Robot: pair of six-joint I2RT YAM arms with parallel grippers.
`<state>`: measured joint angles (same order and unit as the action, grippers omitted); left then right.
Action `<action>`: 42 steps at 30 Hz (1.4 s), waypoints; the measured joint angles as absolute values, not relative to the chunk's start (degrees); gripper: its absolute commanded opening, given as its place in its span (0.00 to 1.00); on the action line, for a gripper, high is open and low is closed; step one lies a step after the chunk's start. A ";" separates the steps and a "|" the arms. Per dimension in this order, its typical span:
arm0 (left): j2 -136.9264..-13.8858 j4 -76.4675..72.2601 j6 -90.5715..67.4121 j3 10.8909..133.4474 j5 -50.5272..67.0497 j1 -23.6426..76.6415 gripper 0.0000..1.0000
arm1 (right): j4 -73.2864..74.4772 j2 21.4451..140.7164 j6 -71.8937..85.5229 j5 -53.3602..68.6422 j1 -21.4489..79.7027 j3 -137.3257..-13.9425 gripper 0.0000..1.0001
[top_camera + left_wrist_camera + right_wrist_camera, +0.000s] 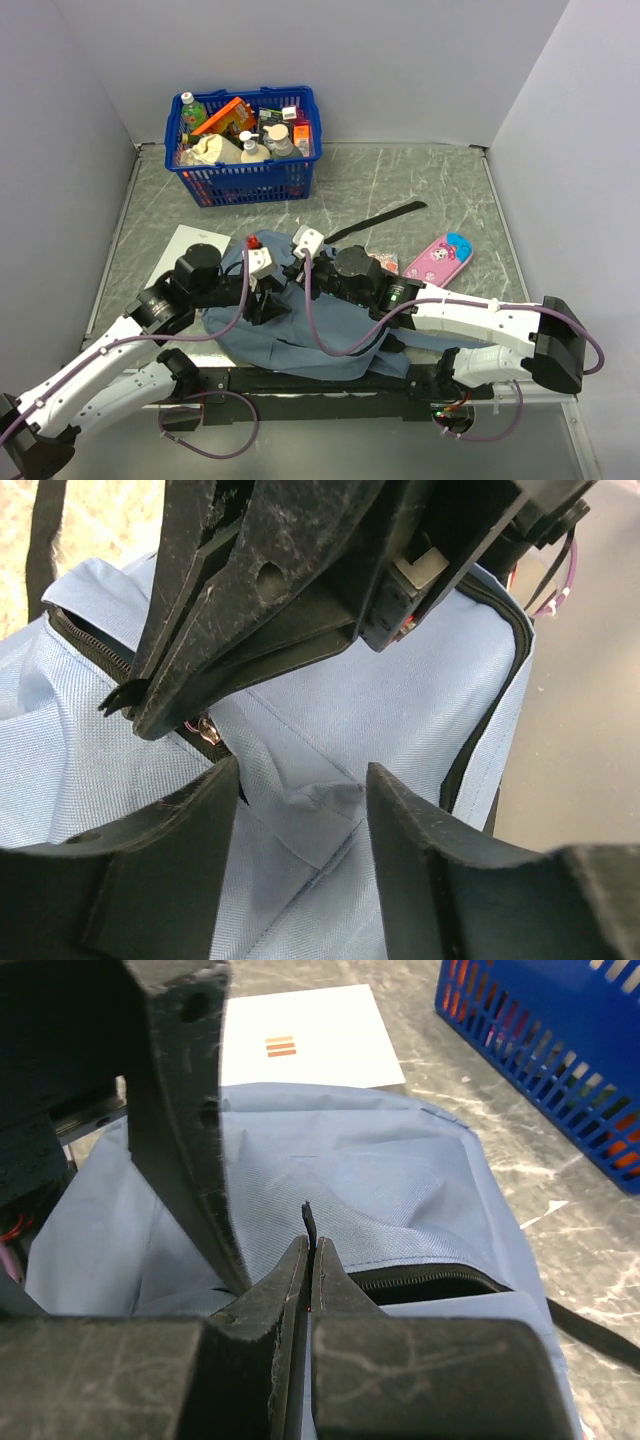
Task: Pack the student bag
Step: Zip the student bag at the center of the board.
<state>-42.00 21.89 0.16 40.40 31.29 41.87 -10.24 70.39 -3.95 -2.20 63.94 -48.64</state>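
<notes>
The student bag, soft grey-blue fabric, lies flat between the two arms at the near edge of the table. My right gripper is shut on a thin black zipper pull at the bag's dark zipper line, which gapes a little to its right. In the left wrist view that pull sticks out of the right gripper's tips. My left gripper is open just above the bag, its fingers either side of a raised fold of fabric, holding nothing.
A blue plastic basket full of bottles and packets stands at the back left. A pink pencil case lies to the right of the bag. A white book lies partly under the bag's left side, and a black strap trails behind it.
</notes>
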 measured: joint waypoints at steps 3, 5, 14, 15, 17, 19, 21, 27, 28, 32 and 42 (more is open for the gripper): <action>-41.32 21.67 -0.64 40.40 30.68 41.82 0.48 | -10.22 70.30 -4.19 -2.57 63.83 -48.77 0.00; -41.04 21.45 -1.08 40.38 30.15 41.82 0.39 | -10.17 70.22 -4.12 -2.52 63.75 -48.84 0.00; -41.47 18.46 -2.72 39.77 29.61 42.24 0.47 | -8.40 67.31 -2.17 -2.39 63.66 -49.21 0.00; -41.47 17.87 -2.87 39.70 29.93 42.41 0.47 | -8.01 66.70 -2.11 -2.42 63.59 -49.25 0.00; -41.47 16.88 -2.90 39.64 30.20 42.65 0.46 | -7.03 66.19 -1.91 -2.50 63.48 -49.91 0.00; -41.47 16.05 -2.85 39.66 30.17 42.72 0.45 | -6.04 66.17 -1.69 -2.55 63.48 -50.96 0.00; -41.54 15.33 -2.79 39.64 30.15 42.74 0.44 | -5.34 66.15 -1.34 -2.55 63.48 -51.62 0.00; -42.39 14.41 -2.83 39.64 30.15 42.74 0.14 | -4.73 66.02 -0.86 -2.79 64.03 -51.81 0.00; -42.50 14.37 -2.81 39.64 30.15 42.76 0.06 | -4.58 65.95 -0.86 -3.01 64.29 -52.01 0.00; -42.59 13.80 -3.05 39.64 30.20 42.78 0.01 | -3.03 65.76 -0.89 -3.73 65.34 -53.30 0.00; -42.44 17.19 -0.34 40.18 33.78 42.68 0.01 | -2.81 67.81 1.78 -5.98 65.12 -53.08 0.00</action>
